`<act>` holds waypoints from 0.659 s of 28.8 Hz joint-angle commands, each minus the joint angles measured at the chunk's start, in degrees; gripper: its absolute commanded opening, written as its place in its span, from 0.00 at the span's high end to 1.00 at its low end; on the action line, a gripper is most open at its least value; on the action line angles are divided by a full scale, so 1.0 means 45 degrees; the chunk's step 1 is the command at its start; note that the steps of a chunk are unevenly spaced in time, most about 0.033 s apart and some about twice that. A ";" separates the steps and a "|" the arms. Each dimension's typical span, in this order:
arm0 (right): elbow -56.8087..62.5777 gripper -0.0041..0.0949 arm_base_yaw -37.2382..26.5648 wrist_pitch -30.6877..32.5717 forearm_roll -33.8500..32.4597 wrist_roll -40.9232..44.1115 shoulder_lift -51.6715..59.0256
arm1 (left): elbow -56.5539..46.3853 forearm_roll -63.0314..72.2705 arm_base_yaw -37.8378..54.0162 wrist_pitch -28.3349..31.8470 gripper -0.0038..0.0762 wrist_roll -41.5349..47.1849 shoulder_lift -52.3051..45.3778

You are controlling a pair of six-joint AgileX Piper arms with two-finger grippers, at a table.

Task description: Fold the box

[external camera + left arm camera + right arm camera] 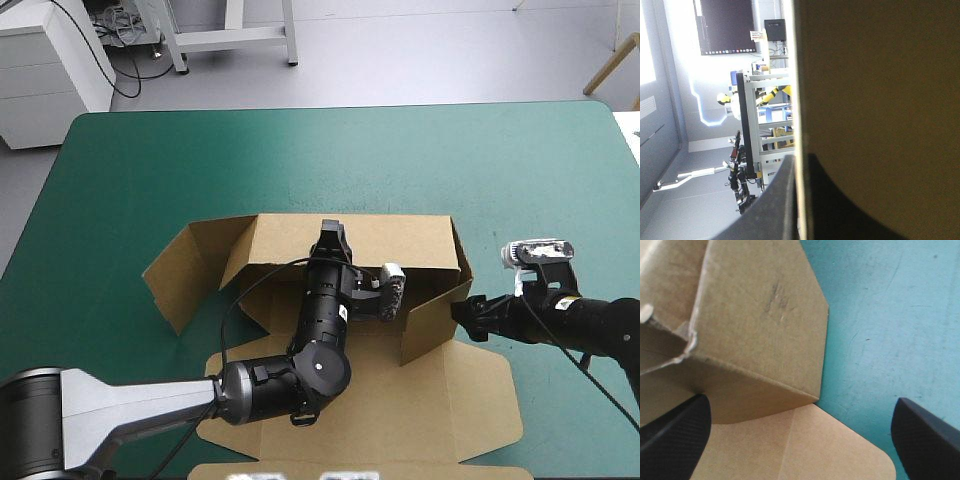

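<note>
Box [280, 240], table [150, 180] ctr, walls part-raised: L gripper [331, 232] clamps the 12 o'clock wall, R gripper [462, 314] gapes empty by the 4 o'clock corner; wall-raising step in hand, next move prob. needs R to press the 3 o'clock wall upright w/o buckling it.

One box [400, 240], one table [200, 160], two hands: left hand [331, 232], right hand [463, 315].

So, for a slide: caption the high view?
Left gripper grips the box's raised far wall; right gripper open beside its right wall.
</note>
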State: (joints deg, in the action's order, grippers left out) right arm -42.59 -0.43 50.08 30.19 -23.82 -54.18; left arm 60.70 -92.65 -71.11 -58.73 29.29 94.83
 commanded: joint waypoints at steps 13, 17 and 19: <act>0.1543 0.05 0.2377 -0.4301 0.2412 -0.3157 0.0188 | 0.0226 -0.0170 -0.0049 -0.0412 0.96 0.0085 -0.0522; 0.1835 0.05 0.3923 -0.6128 0.1520 -0.2011 0.0163 | 0.0226 -0.0170 -0.0049 -0.0412 0.96 0.0085 -0.0522; 0.1860 0.05 0.4659 -0.6937 0.0219 -0.0762 0.0135 | 0.0226 -0.0170 -0.0049 -0.0390 0.96 0.0085 -0.0522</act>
State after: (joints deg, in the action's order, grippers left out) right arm -32.94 17.15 26.56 35.81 -32.81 -54.06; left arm 60.70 -92.65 -71.11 -58.73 29.25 94.83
